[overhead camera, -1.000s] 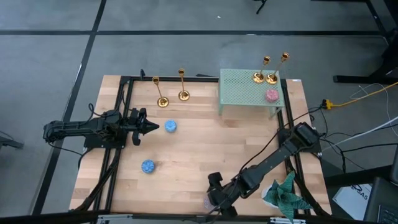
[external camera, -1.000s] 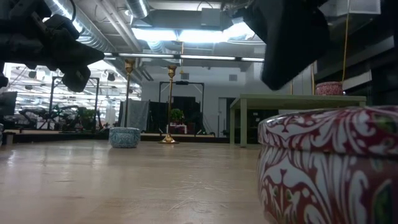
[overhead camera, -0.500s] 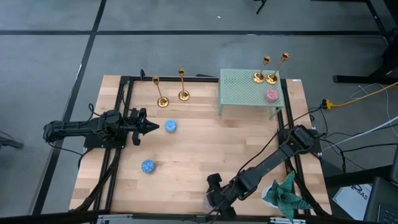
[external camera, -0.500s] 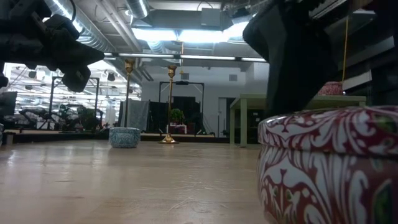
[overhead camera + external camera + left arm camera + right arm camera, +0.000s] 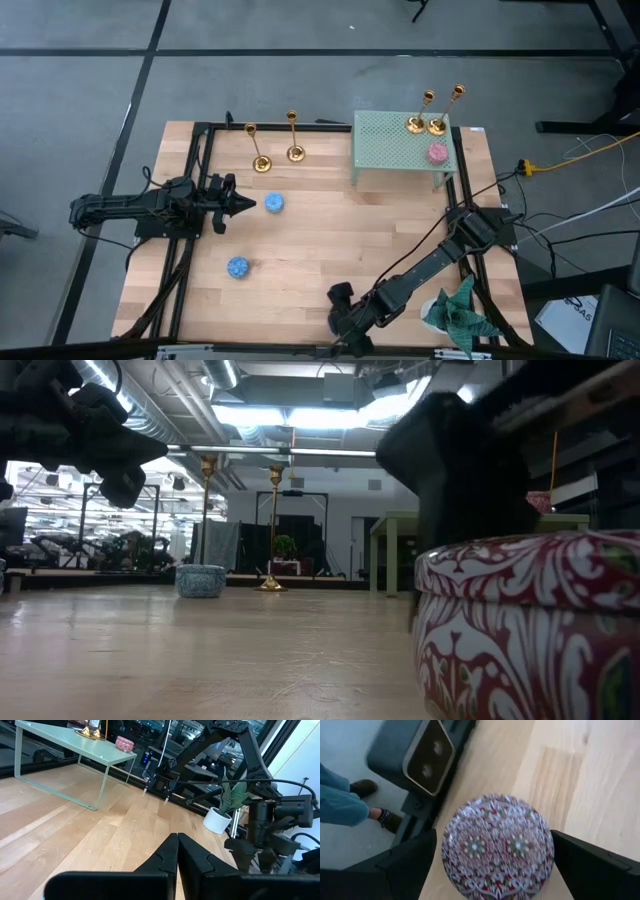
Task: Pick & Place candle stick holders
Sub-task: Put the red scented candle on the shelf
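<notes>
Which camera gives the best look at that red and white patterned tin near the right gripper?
The right wrist view: it looks straight down on the red and white patterned tin, showing its whole round lid between the open right gripper fingers. The low view shows only its side wall, cropped. In the high view the arm hides it. The left wrist view does not show it clearly.

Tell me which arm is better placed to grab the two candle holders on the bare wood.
Left, probably. The left gripper, jaws shut, hangs near those two candle stick holders, while the right gripper straddles a red patterned tin at the near edge.
</notes>
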`<state>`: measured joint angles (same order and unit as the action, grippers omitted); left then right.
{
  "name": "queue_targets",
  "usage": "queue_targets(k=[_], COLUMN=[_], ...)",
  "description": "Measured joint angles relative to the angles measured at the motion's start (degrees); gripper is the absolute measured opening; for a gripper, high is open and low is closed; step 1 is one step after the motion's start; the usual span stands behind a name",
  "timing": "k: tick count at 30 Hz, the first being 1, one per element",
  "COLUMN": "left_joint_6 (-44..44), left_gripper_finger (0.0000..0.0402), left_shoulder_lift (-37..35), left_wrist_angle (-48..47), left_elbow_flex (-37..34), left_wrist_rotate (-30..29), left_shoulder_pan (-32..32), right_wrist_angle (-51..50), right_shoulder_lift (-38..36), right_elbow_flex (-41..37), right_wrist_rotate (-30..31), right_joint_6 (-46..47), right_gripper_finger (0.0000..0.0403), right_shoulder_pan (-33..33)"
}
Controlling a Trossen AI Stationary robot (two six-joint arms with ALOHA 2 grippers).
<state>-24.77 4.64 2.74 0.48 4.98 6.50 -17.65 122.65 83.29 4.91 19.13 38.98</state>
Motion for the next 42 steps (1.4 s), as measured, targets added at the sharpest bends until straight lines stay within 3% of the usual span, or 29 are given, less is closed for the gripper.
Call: queue_targets(k=[10,25,42], left_joint_6=[0.0,0.0,0.0], left_gripper_finger=[0.0006,0.0006,0.0006], left_shoulder_lift=[0.0,0.0,0.0], left_wrist_angle=[0.0,0.0,0.0], left_elbow_flex=[0.0,0.0,0.0], left_wrist_rotate=[0.0,0.0,0.0], left_shoulder_pan=[0.0,0.0,0.0], right_wrist_angle=[-0.8,-1.0,-5.7], right_shoulder_lift=[0.0,-1.6,-11.6], right_elbow_flex=[0.0,0.0,0.0], right_wrist_rotate=[0.0,-2.6,-3.6], right_joint_6=[3.1,12.1,3.2], right_gripper_finger=[0.0292,0.0292,0.0292], right_shoulder_pan=[-0.1,-3.1,-12.8])
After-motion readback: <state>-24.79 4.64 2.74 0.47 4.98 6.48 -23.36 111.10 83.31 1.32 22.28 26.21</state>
